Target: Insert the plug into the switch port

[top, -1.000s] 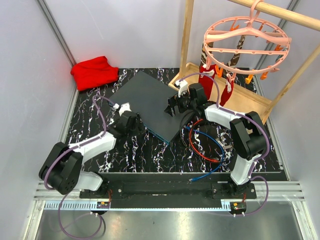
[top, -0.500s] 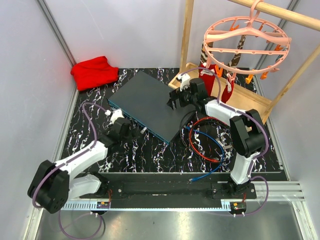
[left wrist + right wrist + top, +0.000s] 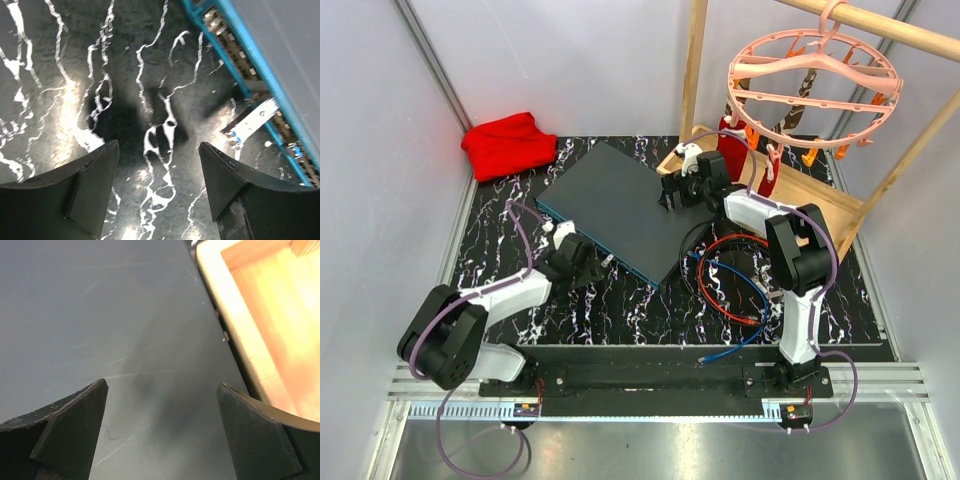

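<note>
Left claw [image 3: 157,147]: open, empty, backed off small white plug [image 3: 248,123]
Plug: against teal front of flat dark grey switch [image 3: 610,200], maybe seated
Right claw [image 3: 161,385]: wide, empty

You have bare mat [image 3: 620,300] along the switch's [image 3: 610,205] socket edge. Coiled cables [image 3: 728,268] crowd its right corner, with the wooden tray [image 3: 810,200] just beside.
</note>
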`<state>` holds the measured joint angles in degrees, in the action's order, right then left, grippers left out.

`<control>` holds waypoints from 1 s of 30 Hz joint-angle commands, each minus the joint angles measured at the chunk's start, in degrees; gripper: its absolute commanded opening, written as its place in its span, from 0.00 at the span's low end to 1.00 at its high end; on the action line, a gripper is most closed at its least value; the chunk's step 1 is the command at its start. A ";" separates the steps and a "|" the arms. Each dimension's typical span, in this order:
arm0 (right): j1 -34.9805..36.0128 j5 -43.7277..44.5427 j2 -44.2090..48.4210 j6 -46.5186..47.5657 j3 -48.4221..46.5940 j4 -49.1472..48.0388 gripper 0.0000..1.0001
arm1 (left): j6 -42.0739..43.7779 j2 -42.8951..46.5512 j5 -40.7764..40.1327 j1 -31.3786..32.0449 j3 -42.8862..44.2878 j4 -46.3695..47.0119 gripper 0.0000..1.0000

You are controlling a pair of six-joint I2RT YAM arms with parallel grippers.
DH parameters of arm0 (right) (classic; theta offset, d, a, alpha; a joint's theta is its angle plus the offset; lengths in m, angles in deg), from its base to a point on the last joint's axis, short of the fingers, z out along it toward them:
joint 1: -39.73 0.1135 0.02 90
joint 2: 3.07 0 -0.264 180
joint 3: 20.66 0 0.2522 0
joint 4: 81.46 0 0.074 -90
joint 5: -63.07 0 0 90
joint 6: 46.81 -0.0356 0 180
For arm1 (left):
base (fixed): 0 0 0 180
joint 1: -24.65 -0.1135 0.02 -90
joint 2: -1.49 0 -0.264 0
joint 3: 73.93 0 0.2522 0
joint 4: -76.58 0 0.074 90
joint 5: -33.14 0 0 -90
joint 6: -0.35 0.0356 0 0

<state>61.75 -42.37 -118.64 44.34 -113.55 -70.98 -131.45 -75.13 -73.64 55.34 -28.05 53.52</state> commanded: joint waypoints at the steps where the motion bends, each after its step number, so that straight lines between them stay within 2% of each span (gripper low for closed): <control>1: -0.58 1.55 -1.50 -0.62 -2.87 0.91 1.00 | -0.21 -1.51 1.66 0.15 1.81 3.58 0.71; 18: -1.98 5.42 -3.87 -0.80 -3.04 1.62 1.00 | 0.05 -3.89 2.72 0.15 5.94 6.49 0.71; 30: -1.89 0.95 -4.93 -4.75 -1.90 5.66 1.00 | 1.28 -6.35 2.54 0.15 8.75 10.69 0.71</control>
<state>60.18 -38.78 -121.35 42.17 -115.41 -70.15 -131.04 -80.70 -71.56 55.34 -21.71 58.57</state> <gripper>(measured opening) 0.994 0.714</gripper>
